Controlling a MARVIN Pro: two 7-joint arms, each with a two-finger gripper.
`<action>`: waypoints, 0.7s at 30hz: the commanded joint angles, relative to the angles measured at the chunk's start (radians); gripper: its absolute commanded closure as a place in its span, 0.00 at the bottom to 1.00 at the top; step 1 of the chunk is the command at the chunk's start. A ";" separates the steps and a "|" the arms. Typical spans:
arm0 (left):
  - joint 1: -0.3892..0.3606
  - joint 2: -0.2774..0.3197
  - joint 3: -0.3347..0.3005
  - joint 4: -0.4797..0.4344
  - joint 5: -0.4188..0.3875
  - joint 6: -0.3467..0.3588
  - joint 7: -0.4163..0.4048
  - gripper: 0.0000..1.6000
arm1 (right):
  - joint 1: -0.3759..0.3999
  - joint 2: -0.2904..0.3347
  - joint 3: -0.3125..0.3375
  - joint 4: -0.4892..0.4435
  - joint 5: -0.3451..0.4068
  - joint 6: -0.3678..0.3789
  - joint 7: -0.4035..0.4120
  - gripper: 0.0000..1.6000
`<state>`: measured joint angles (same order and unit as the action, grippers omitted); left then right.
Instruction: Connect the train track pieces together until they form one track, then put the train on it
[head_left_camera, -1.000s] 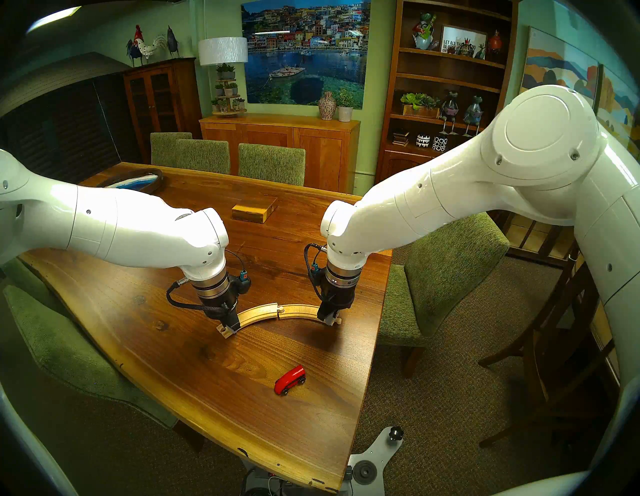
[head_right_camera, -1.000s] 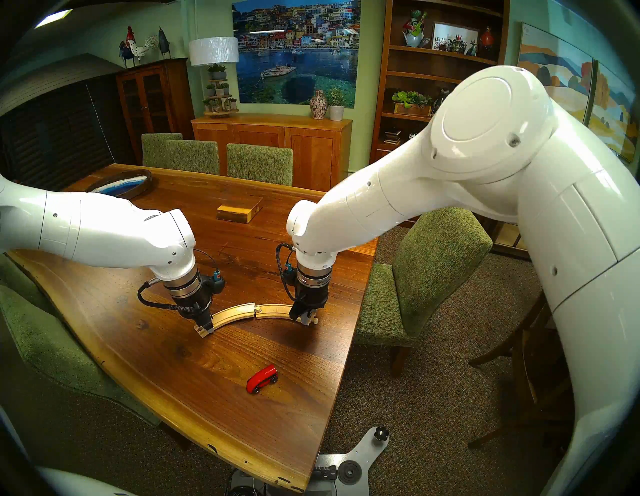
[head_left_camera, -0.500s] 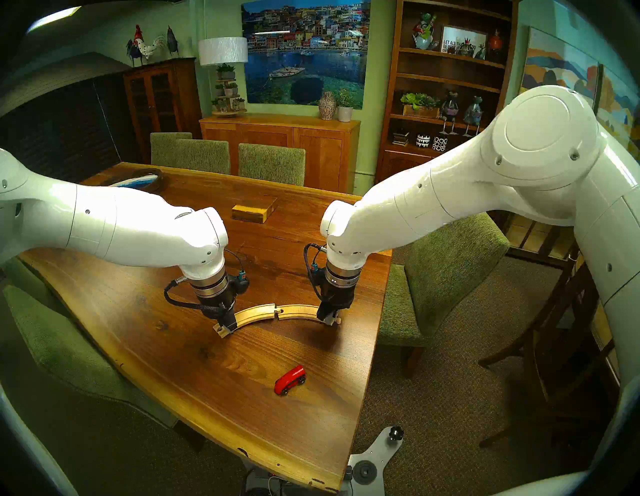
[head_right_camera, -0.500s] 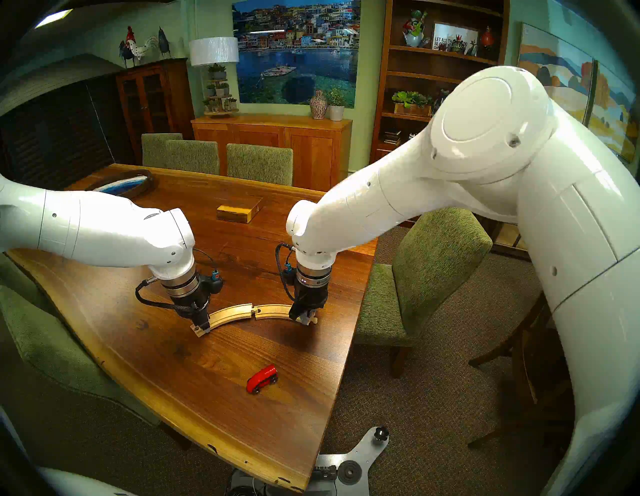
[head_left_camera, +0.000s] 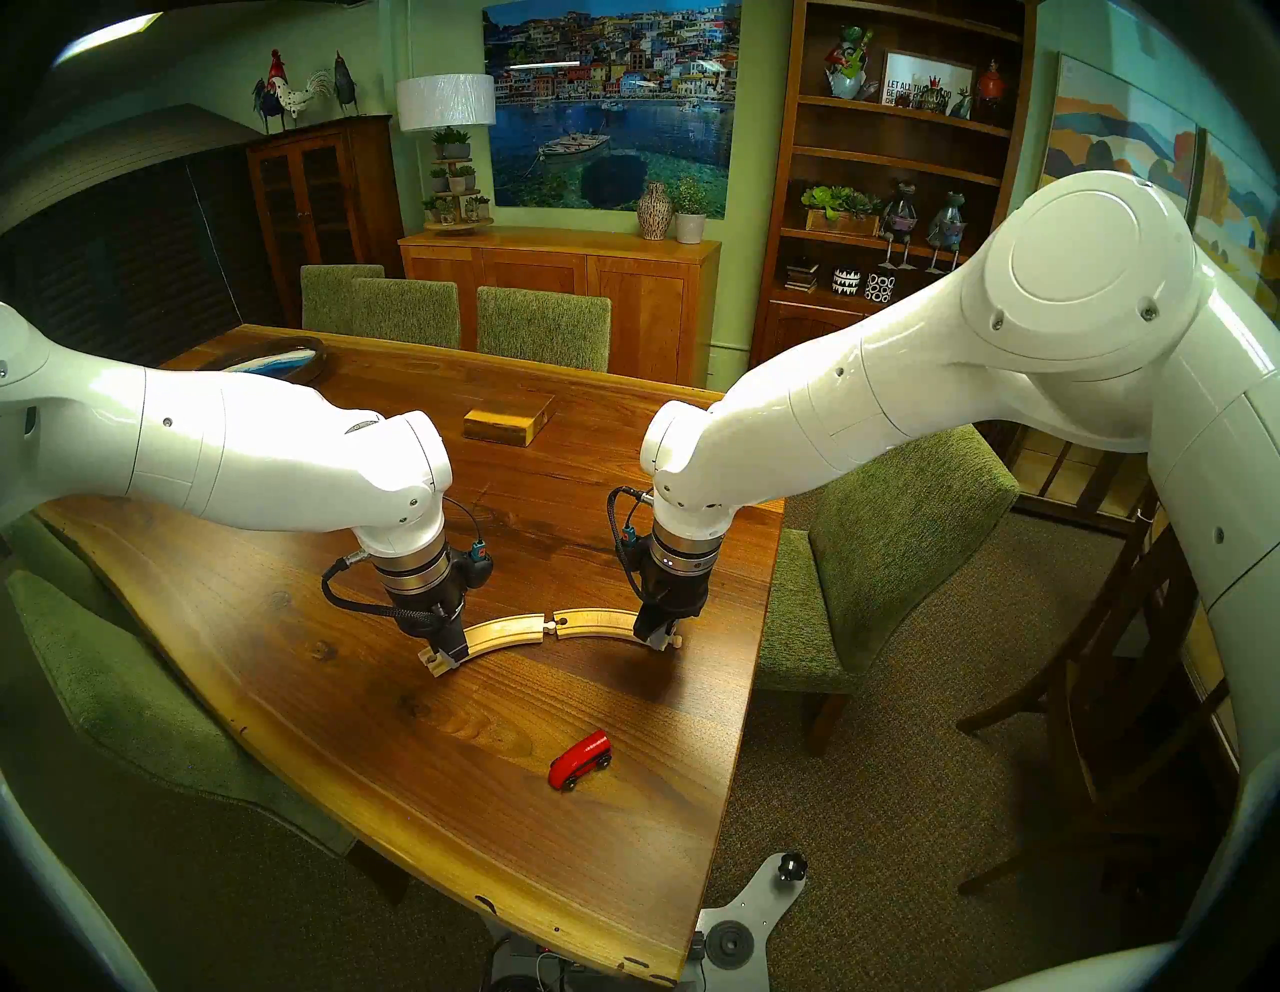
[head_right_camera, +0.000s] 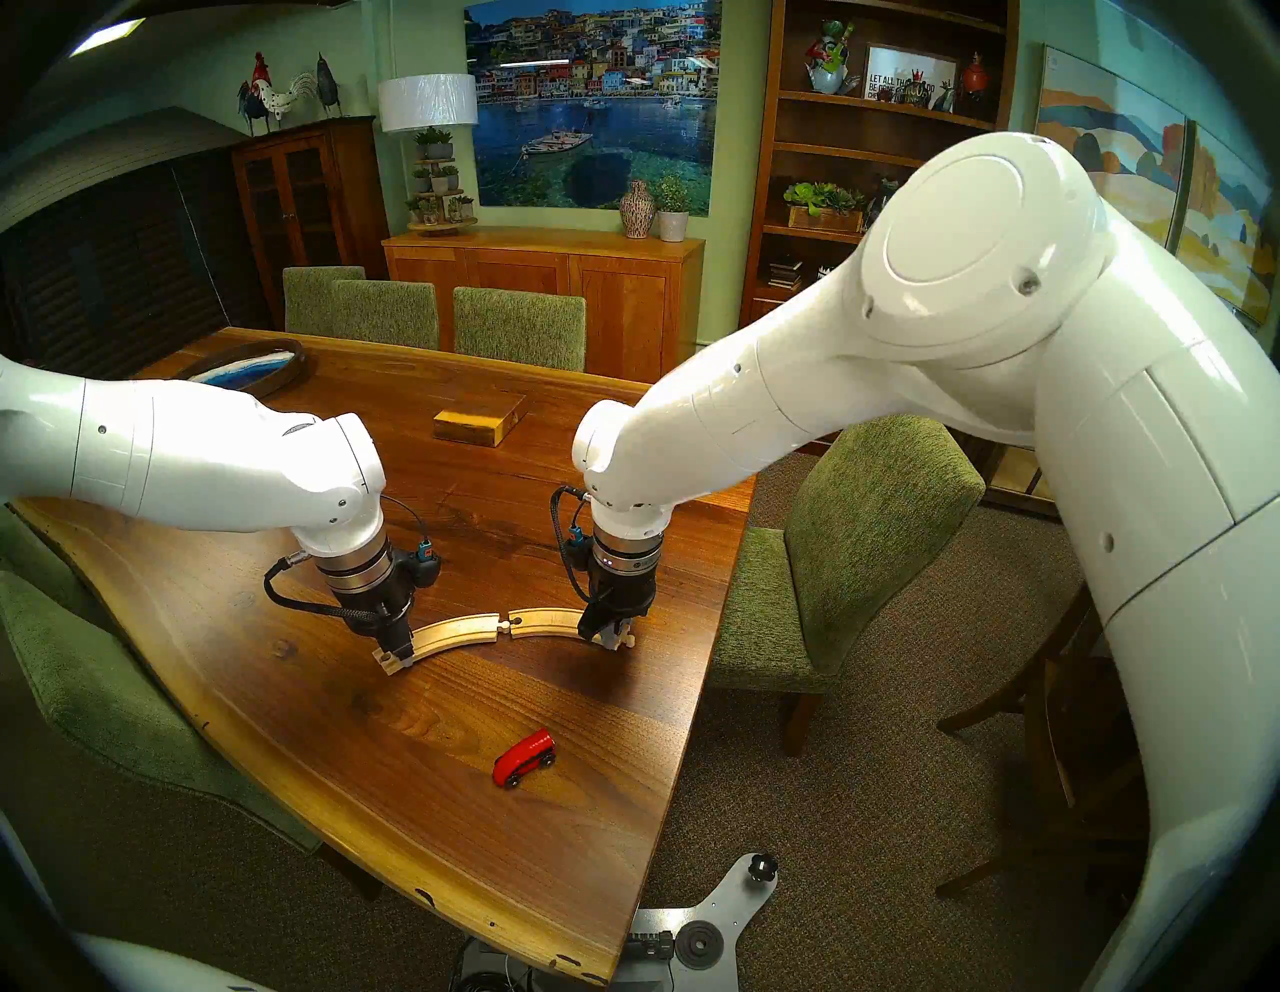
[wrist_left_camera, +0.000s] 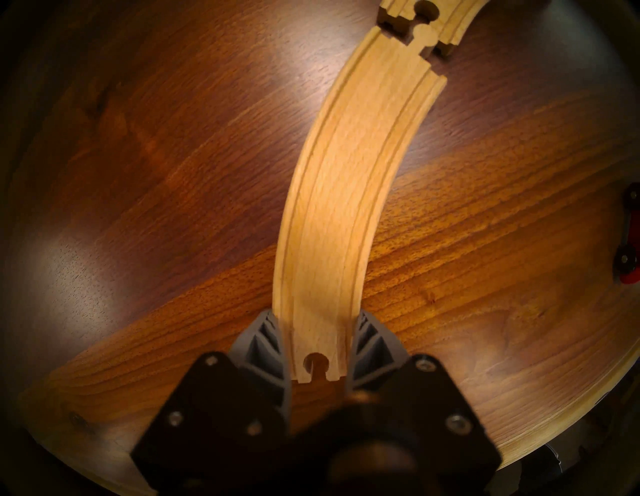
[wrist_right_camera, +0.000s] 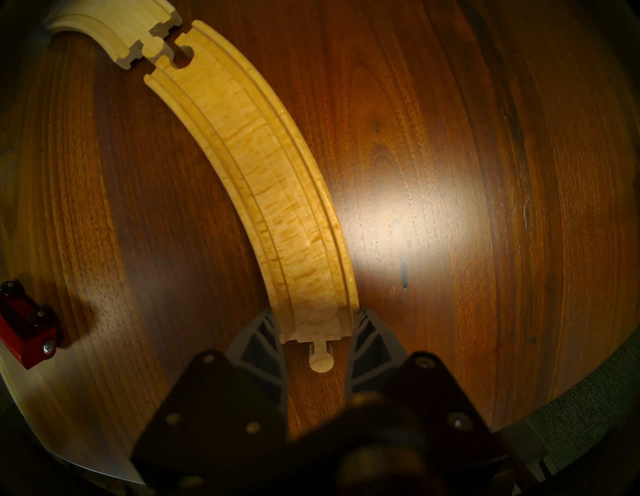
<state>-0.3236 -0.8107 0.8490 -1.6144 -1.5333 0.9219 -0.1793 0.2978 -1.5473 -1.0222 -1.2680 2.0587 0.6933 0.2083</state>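
Left claw (head_left_camera: 444, 659) points straight down, pinching the outer end of the left track piece (head_left_camera: 504, 632), one finger (wrist_left_camera: 266, 341) on each long edge beside the end socket; grip at the far end presumably leaves the joint end free to steer. Piece is held level a little above the table (head_left_camera: 291, 700), curving from about 8 o'clock of the table's working area up toward centre. Its peg (wrist_left_camera: 423, 34) sits just outside the mouth of the socket (wrist_left_camera: 426, 8) on the neighbouring piece, slightly off line, with dark table showing between the two end faces: not yet mated. Right track piece (head_left_camera: 597, 618) carries on the arc toward 3 o'clock, also held above the table. Right claw (head_left_camera: 660, 641), likewise vertical, has a finger (wrist_right_camera: 263, 332) at each long edge of that piece's outer end, where a spare peg (wrist_right_camera: 321, 358) sticks out between the fingers; they grip the wood. Judgement: right side acts as anchor while left side brings the peg in; a small sideways correction is needed before pushing, else the peg head will butt against the socket lip. Train (head_left_camera: 580, 759) lies at about 5 o'clock from the joint, near the table's front edge, well apart from both claws, standing upright on its wheels. Wooden block (head_left_camera: 508, 421) at 12 o'clock, not involved.
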 joint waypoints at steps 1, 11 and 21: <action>-0.088 0.025 -0.039 -0.024 -0.007 0.011 -0.023 1.00 | -0.002 0.000 -0.001 -0.001 0.000 0.001 -0.002 1.00; -0.142 0.080 -0.057 -0.060 -0.003 0.030 -0.040 1.00 | -0.002 0.000 -0.001 -0.001 0.000 0.001 -0.002 1.00; -0.188 0.133 -0.065 -0.081 0.011 0.038 -0.060 1.00 | -0.002 0.000 -0.001 -0.001 0.000 0.001 -0.002 1.00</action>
<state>-0.4270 -0.7156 0.8150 -1.6860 -1.5365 0.9619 -0.2239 0.2973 -1.5464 -1.0216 -1.2676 2.0580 0.6933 0.2080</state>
